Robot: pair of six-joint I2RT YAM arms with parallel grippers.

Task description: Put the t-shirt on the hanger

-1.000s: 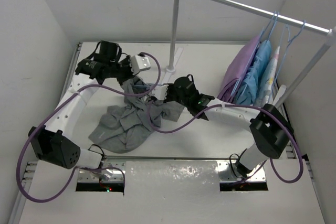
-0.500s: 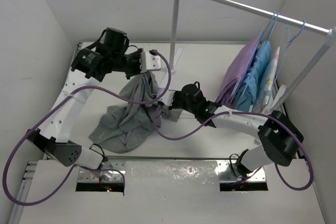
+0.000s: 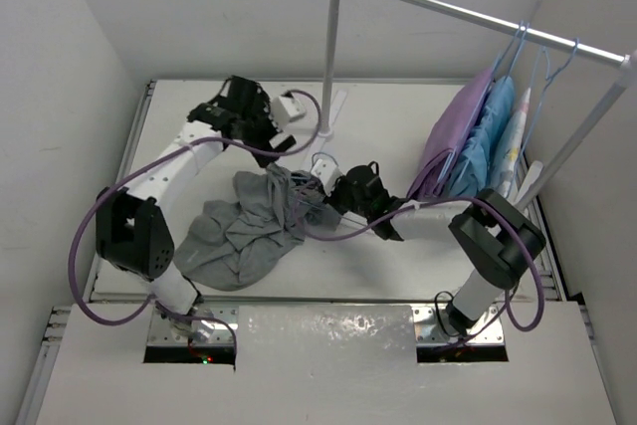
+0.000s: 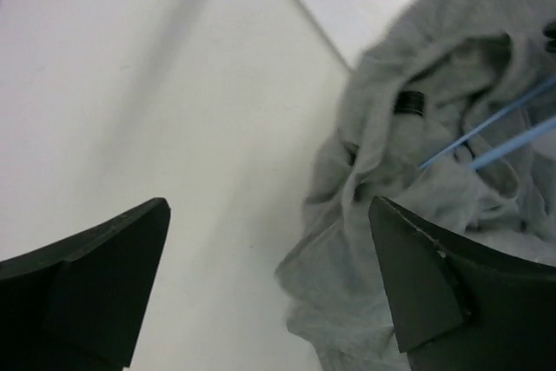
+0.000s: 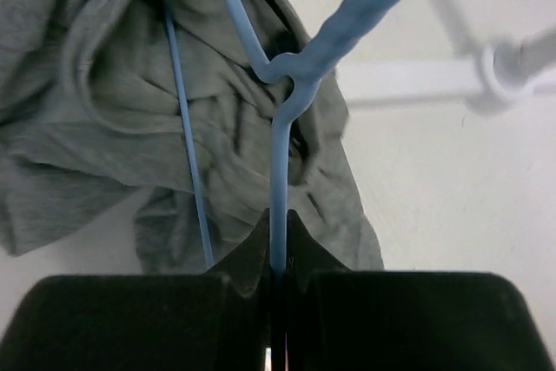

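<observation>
Between the right jaws — hanger [image 5: 278, 175] pinched, t-shirt [image 5: 104, 93] just beyond.

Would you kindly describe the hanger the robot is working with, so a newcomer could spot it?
On the white table below the clothes rail, a grey t-shirt lies crumpled mid-table. The hanger is the pale-blue wire one poking from that heap, pinched by the right gripper. The other hangers hang up on the rail.

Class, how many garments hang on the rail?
3, side by side: the purple garment, the blue garment in the middle, the pale garment on its other side. More may be hidden behind them.
</observation>
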